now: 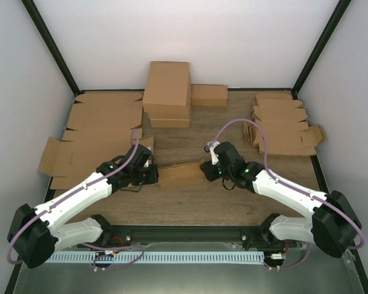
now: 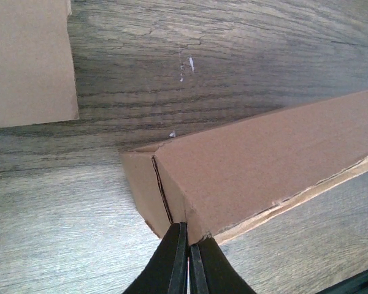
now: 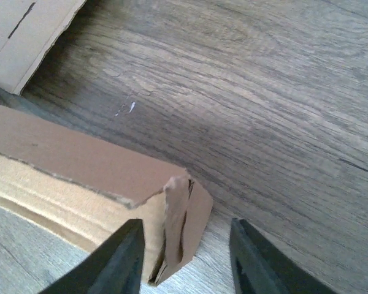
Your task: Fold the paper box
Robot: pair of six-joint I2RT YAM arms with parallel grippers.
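Paper box lies on the surface, its long axis running left to right between the arms. The left end effector is at one end and the right end effector at the other, both about equally near.

Left wrist: the fingers are pressed together, pinching its near lower corner, and its length stretches away rightward.

Right wrist: the fingers are spread, straddling the crumpled end flap without gripping it. Closing there seems the likely next move.

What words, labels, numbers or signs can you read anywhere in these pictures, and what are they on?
None: no text can be read in any view.
The paper box is plain brown cardboard, and so are the stacked boxes and flat blanks.
The wooden table bears no print.
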